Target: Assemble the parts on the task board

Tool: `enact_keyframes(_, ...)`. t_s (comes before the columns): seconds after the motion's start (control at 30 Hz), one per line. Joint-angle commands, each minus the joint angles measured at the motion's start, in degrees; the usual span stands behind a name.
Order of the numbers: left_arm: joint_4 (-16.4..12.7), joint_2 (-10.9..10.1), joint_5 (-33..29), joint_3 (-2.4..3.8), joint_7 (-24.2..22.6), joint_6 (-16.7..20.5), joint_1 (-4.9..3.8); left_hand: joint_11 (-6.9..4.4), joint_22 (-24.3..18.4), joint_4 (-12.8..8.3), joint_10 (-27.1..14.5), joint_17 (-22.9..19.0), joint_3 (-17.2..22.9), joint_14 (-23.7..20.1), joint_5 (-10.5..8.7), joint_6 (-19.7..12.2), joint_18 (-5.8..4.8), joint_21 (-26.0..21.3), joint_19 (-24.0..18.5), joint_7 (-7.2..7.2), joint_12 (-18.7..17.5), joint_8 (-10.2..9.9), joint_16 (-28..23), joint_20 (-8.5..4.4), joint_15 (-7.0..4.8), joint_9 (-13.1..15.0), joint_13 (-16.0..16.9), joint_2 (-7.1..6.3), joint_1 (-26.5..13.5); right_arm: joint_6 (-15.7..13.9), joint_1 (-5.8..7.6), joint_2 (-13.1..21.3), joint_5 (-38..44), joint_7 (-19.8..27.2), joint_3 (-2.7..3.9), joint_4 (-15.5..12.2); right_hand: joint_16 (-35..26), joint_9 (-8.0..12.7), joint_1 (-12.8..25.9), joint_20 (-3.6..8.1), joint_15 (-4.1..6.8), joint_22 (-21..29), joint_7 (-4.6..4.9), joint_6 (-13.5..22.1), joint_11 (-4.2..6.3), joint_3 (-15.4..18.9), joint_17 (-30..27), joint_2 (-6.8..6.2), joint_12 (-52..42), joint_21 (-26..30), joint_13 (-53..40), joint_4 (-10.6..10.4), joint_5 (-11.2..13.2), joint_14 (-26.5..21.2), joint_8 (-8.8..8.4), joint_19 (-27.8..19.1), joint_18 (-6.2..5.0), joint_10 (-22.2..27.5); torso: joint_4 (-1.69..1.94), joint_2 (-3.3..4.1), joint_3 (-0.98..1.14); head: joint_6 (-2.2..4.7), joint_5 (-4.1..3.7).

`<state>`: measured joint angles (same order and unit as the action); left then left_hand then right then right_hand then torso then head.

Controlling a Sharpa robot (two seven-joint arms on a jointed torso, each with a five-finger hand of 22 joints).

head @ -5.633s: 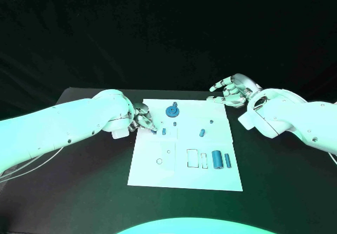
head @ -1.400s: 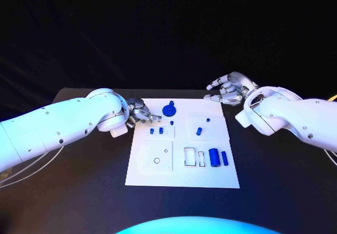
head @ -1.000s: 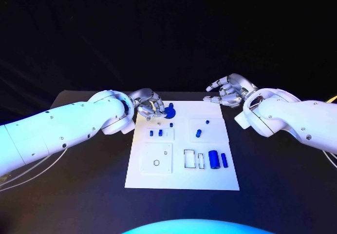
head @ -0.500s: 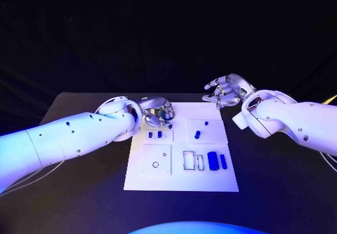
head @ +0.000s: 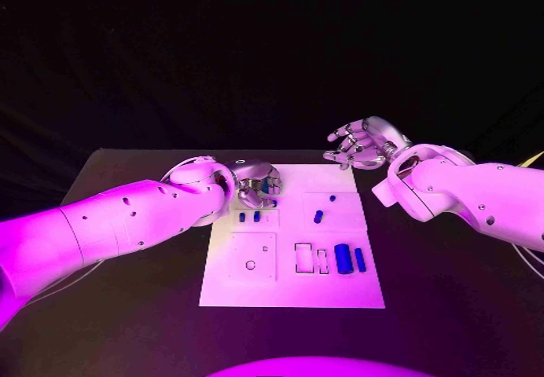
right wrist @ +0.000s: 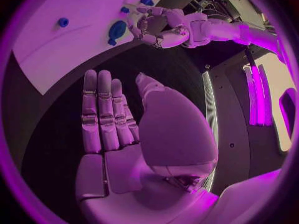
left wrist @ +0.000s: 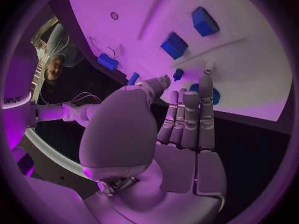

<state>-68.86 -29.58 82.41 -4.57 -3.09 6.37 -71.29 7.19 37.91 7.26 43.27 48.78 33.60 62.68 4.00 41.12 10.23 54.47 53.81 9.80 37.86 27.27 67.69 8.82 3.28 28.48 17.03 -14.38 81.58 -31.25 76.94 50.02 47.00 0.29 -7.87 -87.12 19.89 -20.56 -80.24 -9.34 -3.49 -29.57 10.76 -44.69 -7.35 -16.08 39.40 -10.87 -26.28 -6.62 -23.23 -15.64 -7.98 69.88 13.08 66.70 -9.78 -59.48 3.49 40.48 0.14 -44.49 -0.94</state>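
Left hand: your left hand (head: 256, 182) hangs over the far left part of the board (head: 290, 290), fingers curled down together above the round blue disc (right wrist: 117, 30); whether they touch it you cannot tell. In the left wrist view the fingers (left wrist: 190, 117) lie side by side, tips near the disc (left wrist: 214, 95).
Board: your white board lies mid-table (head: 125, 314). Two small blue pegs (head: 248, 217) sit just nearer than the left hand, one blue peg (head: 318, 216) to their right, and two blue cylinders (head: 349, 258) stand side by side beside rectangular slots on the near right.
Right hand: your right hand (head: 361, 144) hovers off the board's far right corner, fingers apart, holding nothing. Its wrist view shows straight fingers (right wrist: 102, 112) over the black table.
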Motion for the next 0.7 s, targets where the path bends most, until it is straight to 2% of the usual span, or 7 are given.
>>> enact_keyframes(0.03,0.5,0.6,0.6,-0.03,0.8,-0.9,0.02,0.17,0.8,-0.5,0.8,-0.2,-0.1,0.6,0.99,0.9,0.31,0.1,-0.5,-0.11,-1.1,-1.3,1.4,0.0,0.08,-0.8,-0.8,-0.55,-0.4,0.1,-0.04,-0.1,-0.5,0.5,0.01,0.0,-4.0,0.5,0.6,-0.95,-0.8,2.6,1.5,-0.7,-0.66,-2.6,-2.3,-1.14,1.9,2.7,3.0,0.1,-0.1,-2.8,1.18,-1.9,-0.55,4.0,-0.01,-0.02,0.03,-0.05,-0.06)
enact_keyframes(0.1,0.9,0.9,0.9,-0.08,1.2,-1.1,0.02,0.24,0.9,-0.6,0.7,-0.1,0.0,0.8,0.98,1.5,0.31,0.2,-0.5,-0.26,-1.5,-1.6,1.8,0.04,0.14,-1.3,-1.3,-0.39,-0.4,0.2,-0.04,-0.1,-0.9,0.7,0.01,0.0,-6.6,0.7,0.7,-1.65,-1.39,5.2,1.78,-0.6,-1.07,-2.8,-4.0,-1.14,3.2,3.1,5.5,0.3,0.0,-3.7,1.32,-3.2,-0.66,4.0,0.04,-0.04,-0.02,-0.08,-0.09)
enact_keyframes(0.2,1.3,1.2,1.0,-0.15,1.6,-1.1,0.04,0.23,1.0,-0.8,0.9,0.0,0.2,1.0,0.98,2.1,0.33,0.4,-0.4,-0.32,-1.8,-1.9,2.3,0.06,0.14,-1.7,-1.6,-0.2,-0.3,0.3,-0.04,-0.2,-1.2,0.9,0.01,0.0,-8.0,0.9,0.9,-1.98,-1.66,7.0,1.95,-0.4,-1.27,-2.9,-5.2,-1.14,3.8,3.0,7.2,0.6,0.0,-3.8,1.41,-3.9,-0.7,4.0,0.08,-0.04,-0.02,-0.08,-0.21)
enact_keyframes(0.7,2.6,2.4,1.1,-0.23,1.4,-1.0,0.14,-0.27,2.1,-1.9,3.7,1.8,1.3,3.3,0.97,5.0,0.36,1.8,0.0,-0.66,-2.6,-3.0,5.1,-0.29,-0.3,-3.6,-3.2,0.63,0.1,0.6,-0.04,-0.3,-1.7,1.0,0.01,0.0,-9.3,1.2,1.0,-2.28,-1.96,9.1,2.23,-0.2,-1.55,-3.0,-6.3,-1.06,4.3,3.0,9.0,0.9,0.0,-3.9,1.49,-4.3,-0.7,4.1,0.12,-0.02,0.0,-0.43,-0.39)
